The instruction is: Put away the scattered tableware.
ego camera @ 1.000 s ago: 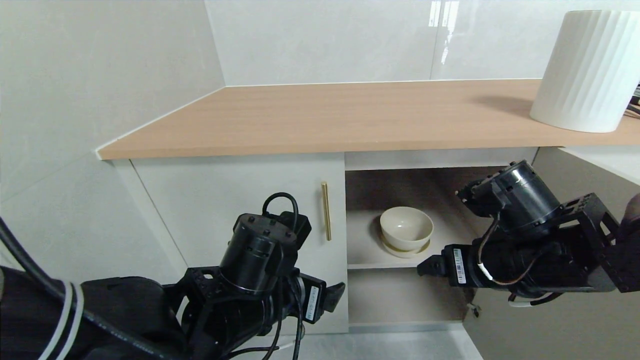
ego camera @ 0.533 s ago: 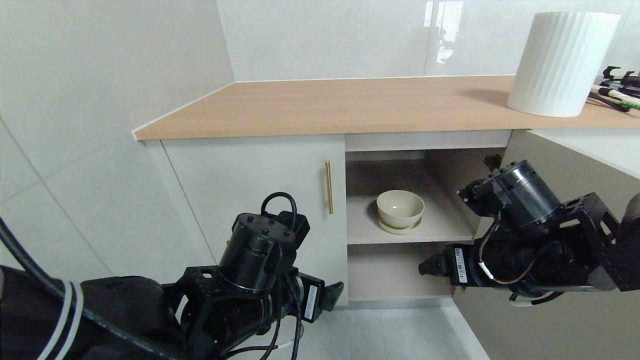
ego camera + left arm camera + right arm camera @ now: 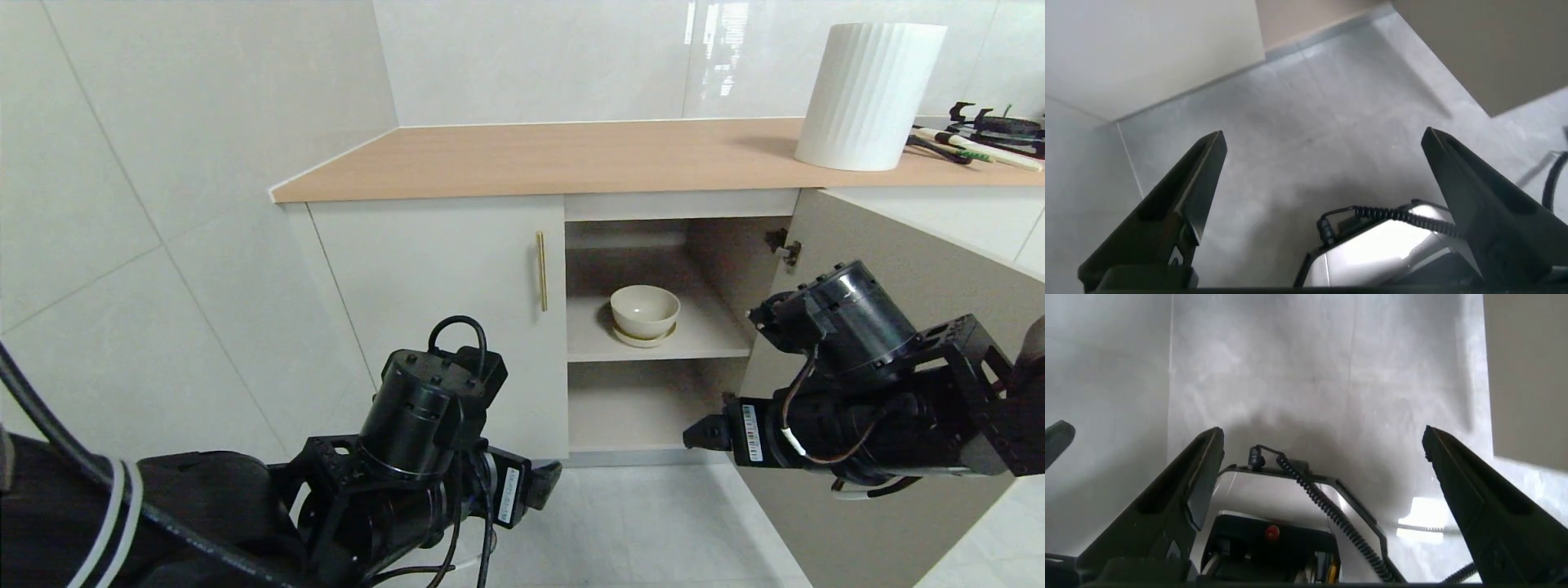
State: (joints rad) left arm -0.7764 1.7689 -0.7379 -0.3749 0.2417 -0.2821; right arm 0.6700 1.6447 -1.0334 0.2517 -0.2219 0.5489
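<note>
While both arms are held low in front of the pale cabinet [image 3: 441,310], the cream ceramic bowl [image 3: 645,309] is seen resting on a matching shallow saucer [image 3: 642,338] on the upper shelf [image 3: 709,339] of the right compartment. It is set toward the shelf's left side, back from the front edge, and a stretch of bare shelf lies between it and the right wall. The right door [image 3: 841,237] is swung wide open. The left door is shut, with a slim brass bar handle [image 3: 540,270] along its inner edge. On the wooden countertop [image 3: 571,155] a white ribbed cylinder [image 3: 869,96] is stood near the front edge, above the open door.

The left gripper [image 3: 1323,140] is held with its fingers spread wide and nothing between them, above the grey tiled floor [image 3: 637,523] and short of the cabinet's base. The right gripper [image 3: 1323,437] is likewise parted and unloaded, held just beside the open door's inner face and below shelf level.
</note>
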